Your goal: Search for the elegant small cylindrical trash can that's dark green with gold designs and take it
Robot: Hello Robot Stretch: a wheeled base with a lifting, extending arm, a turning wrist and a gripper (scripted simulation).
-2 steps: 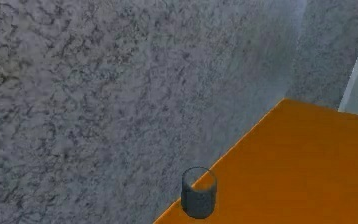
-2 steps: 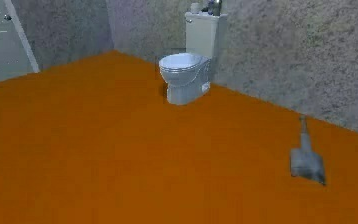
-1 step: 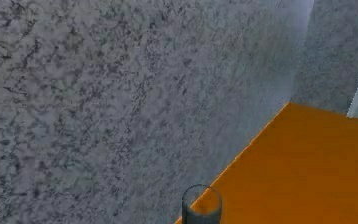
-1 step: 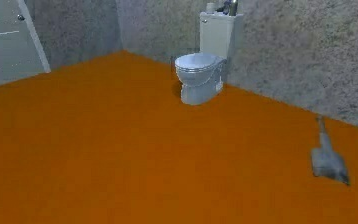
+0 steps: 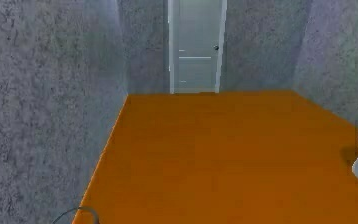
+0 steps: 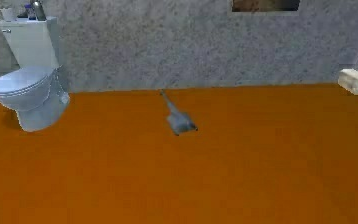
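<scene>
Spreading out, orange floor (image 5: 217, 150) meets grey speckled walls (image 6: 187, 45); a white door (image 5: 196, 45) stands at the forward view's far end, a white toilet (image 6: 29, 80) against the wall, a small grey object (image 6: 180, 123) on the floor; the claw's state and the trash can's place cannot be told

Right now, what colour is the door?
The door is white, best seen in the forward view.

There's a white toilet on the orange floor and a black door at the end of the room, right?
Not quite: the door is white, not black, as the forward view shows. The white toilet does stand on the orange floor.
</scene>
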